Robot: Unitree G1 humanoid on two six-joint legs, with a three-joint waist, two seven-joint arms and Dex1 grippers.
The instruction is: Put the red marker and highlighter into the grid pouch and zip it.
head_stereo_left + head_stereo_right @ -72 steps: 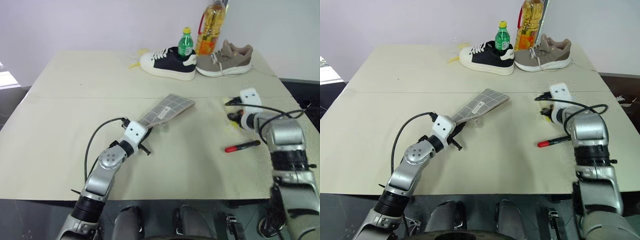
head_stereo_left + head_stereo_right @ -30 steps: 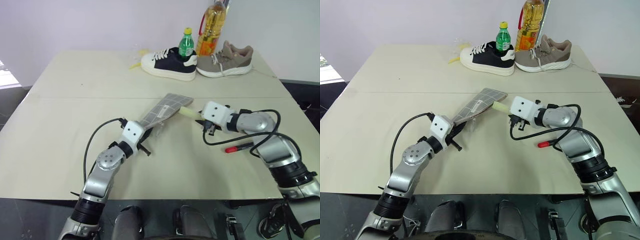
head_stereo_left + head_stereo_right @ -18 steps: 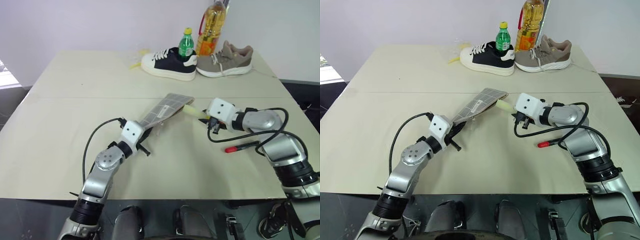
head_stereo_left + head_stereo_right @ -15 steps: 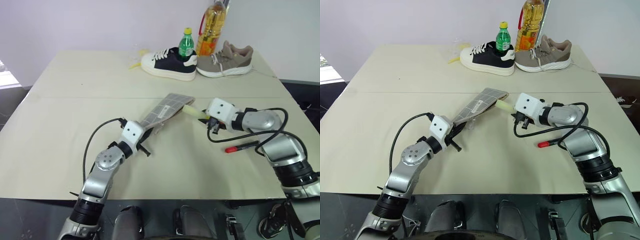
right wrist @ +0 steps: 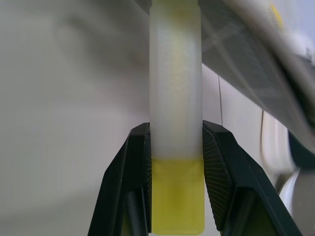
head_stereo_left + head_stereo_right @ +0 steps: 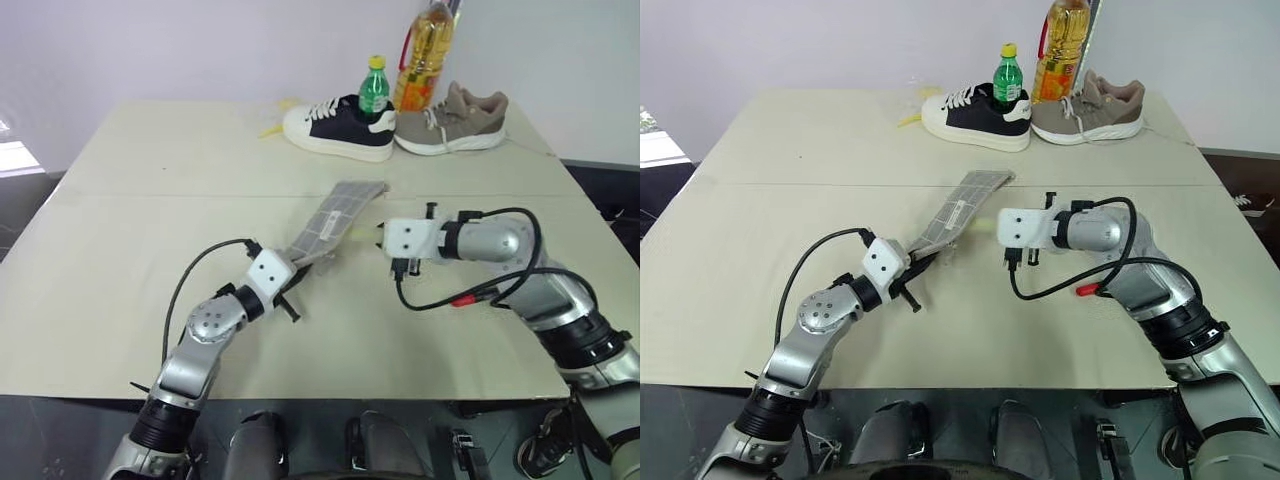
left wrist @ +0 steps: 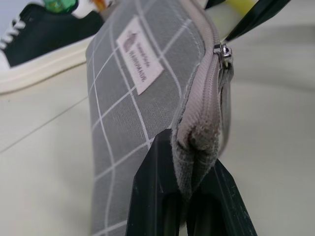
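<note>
Both pincers are loaded. R pincer has its two fingers clamped partway closed on the highlighter, barrel pointing out ahead toward the grid pouch. A sec ago the highlighter tip sat just off the pouch's far end; now the R arm has swung in toward the robot's left and rolled, so the tip sits at or under the pouch's edge near the open mouth. Can't tell if it's actually inside yet; the wrist view shows grey fabric overlapping the far end of the barrel.

L pincer is fully shut on the pouch's near corner, fabric bunched between the fingers, pouch lifted off the counter and tilted up and away. Zipper pull hangs partway along the seam, so the mouth looks open past it. L arm has barely shifted; the pouch looks a bit more edge-on than before.

Meaning: insertion of item 1 is under way, not done. Next prob. needs a push along the barrel, then release.

Red marker lies on the counter by the R forearm, partly hidden by cable, untouched. Zip not yet closed.

Farther back: two shoes and bottles, well apart from the work.
</note>
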